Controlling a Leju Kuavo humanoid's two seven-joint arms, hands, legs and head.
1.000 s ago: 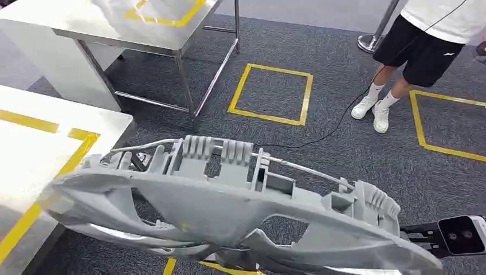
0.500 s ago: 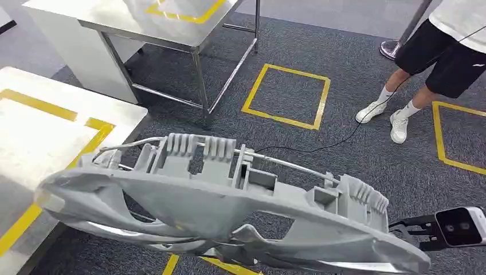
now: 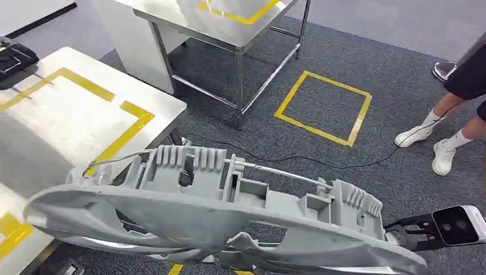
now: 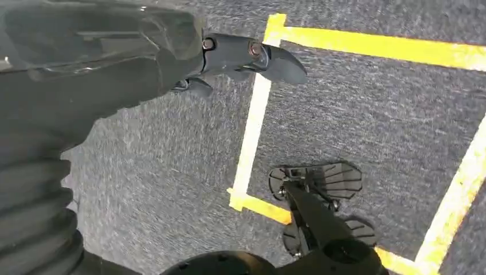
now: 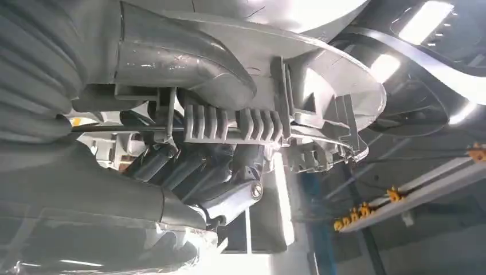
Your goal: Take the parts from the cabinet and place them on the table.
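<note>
Grey moulded plastic part (image 3: 223, 217), long and curved with ribbed clips and a thin metal rod along its upper edge, spans the lower head view, carried in the air above dark carpet (image 3: 344, 166) and partly over the corner of the near steel table (image 3: 86, 114). No brand, label or writing can be read on the part.

Right hand (image 5: 189, 172): in the right wrist view its dark fingers (image 5: 229, 183) lie curled against the ribbed underside of the part, with the thick grey thumb (image 5: 183, 69) pressed on the opposite face, so the part is clamped between them.

Left hand (image 4: 172, 63): in the left wrist view a dark fingertip (image 4: 269, 57) extends over the carpet and yellow floor tape (image 4: 252, 132). Whether this hand bears on the part cannot be told, nor how far its fingers are spread.

Near table carries yellow tape lines and a black object (image 3: 14, 57) at its far edge. A second steel table (image 3: 229, 28) stands beyond. A person's legs in white shoes (image 3: 444, 154) stand on the carpet at right, beside a black cable (image 3: 321, 160).
</note>
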